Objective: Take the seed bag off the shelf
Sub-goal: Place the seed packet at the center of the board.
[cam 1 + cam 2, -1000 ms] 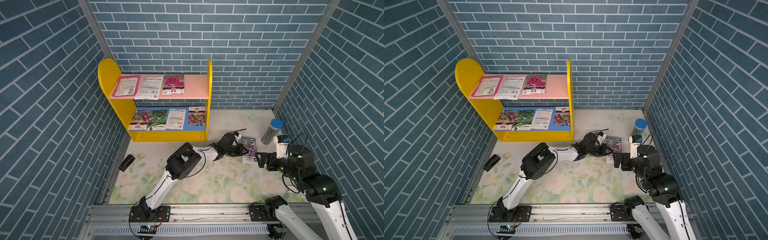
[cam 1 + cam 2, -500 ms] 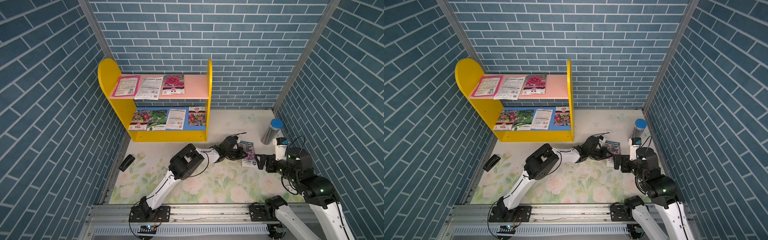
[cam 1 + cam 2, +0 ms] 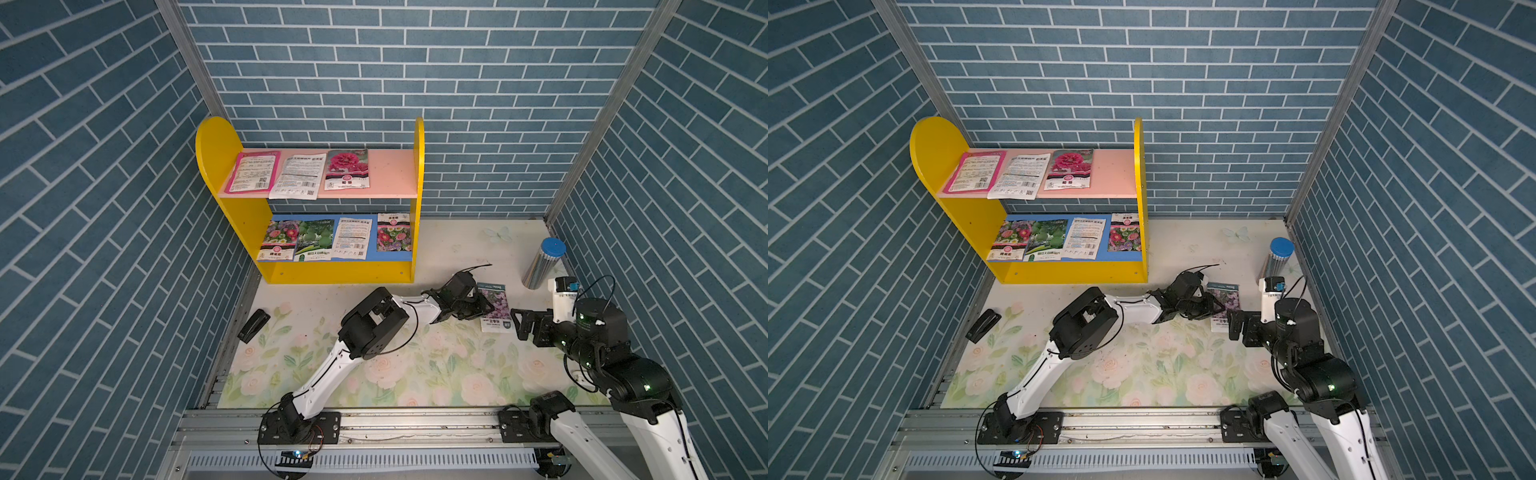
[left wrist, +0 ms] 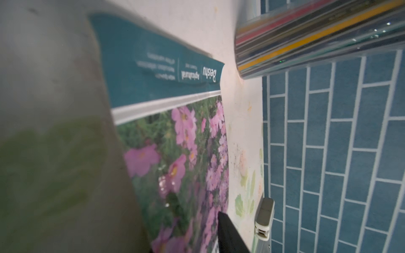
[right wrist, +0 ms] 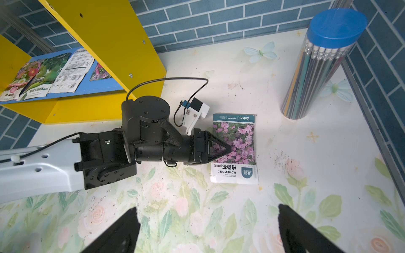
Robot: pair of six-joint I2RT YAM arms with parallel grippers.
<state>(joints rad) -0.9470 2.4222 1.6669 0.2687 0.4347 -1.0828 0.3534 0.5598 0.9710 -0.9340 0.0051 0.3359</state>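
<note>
One seed bag [image 3: 497, 300] off the shelf [image 3: 332, 274]

Three walls enclose the bay: a back wall of blue brick-pattern panelling with white joints [image 3: 457, 83], and a left wall [image 3: 83, 208] and right wall [image 3: 685, 166] in the same finish. Bare aluminium corner posts [image 3: 195, 75] mark the rear joins. The floor is a cream mat printed with pink roses and green leaves [image 3: 415, 365], marked with dark specks. A grey aluminium rail [image 3: 415, 424] runs along its front edge. Lighting is even, with soft shadows.
</note>
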